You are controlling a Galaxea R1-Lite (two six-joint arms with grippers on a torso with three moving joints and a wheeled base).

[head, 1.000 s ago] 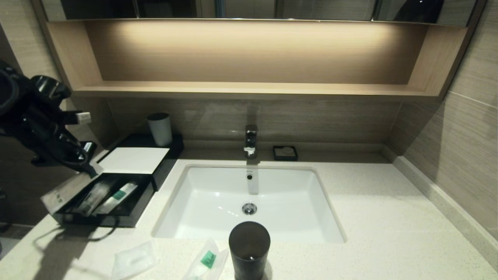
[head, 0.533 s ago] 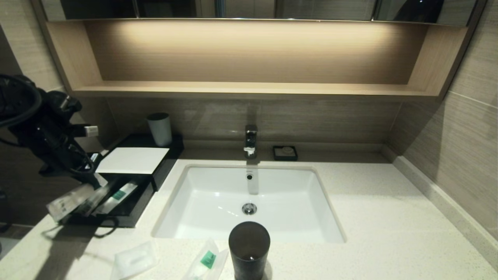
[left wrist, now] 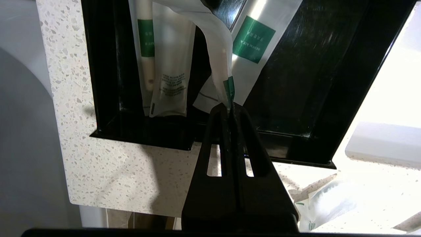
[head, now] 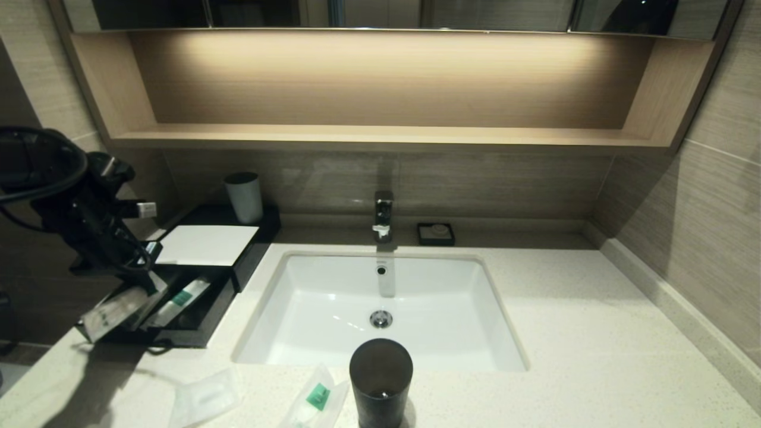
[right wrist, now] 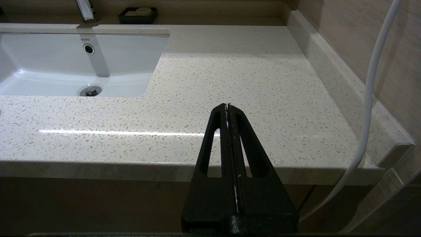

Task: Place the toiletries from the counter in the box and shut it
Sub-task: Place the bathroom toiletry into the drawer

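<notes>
One packet (left wrist: 215,42) hangs pinched in the shut left claw (left wrist: 229,108) over the tray (left wrist: 108,125): lower it beside the two (left wrist: 251,39) below, then release.

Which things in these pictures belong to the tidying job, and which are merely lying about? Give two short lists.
Belonging to the job:
- held packet, pinched in the left gripper
- two packets in the tray
- black box, tray pulled out
- squarish packet and green-labelled packet on the counter

Lying about:
- dark cup
- pale cup
- small black dish
- tap
</notes>
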